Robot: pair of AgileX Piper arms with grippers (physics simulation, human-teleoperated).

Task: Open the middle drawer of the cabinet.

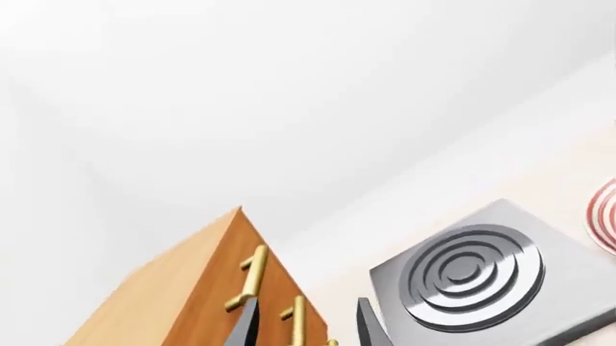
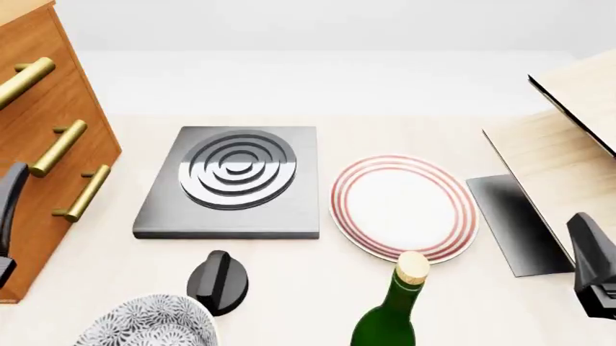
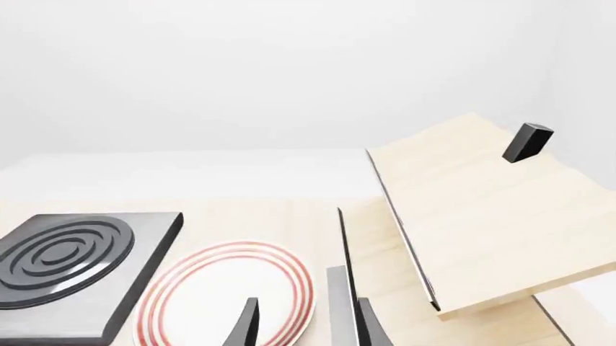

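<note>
Left gripper has its two dark fingers spread apart with nothing between them, aimed at the cabinet front. Right gripper is likewise spread and empty, to the right of the plate.

Positions relative to the hotplate:
- Cabinet: left of it, orange-brown wood, three brass bar handles stepping down its tilted front.
- Middle drawer: second handle on that front, shut flush with its neighbours; no finger touches it.
- Pale wooden boards: far right, leaning.
- Plate: just right, white with red rings.
- Patterned bowl: nearer the arms, partly out of view.
- Green bottle: near side, to the right, corked.
- Black knob: just below its near edge.
</note>
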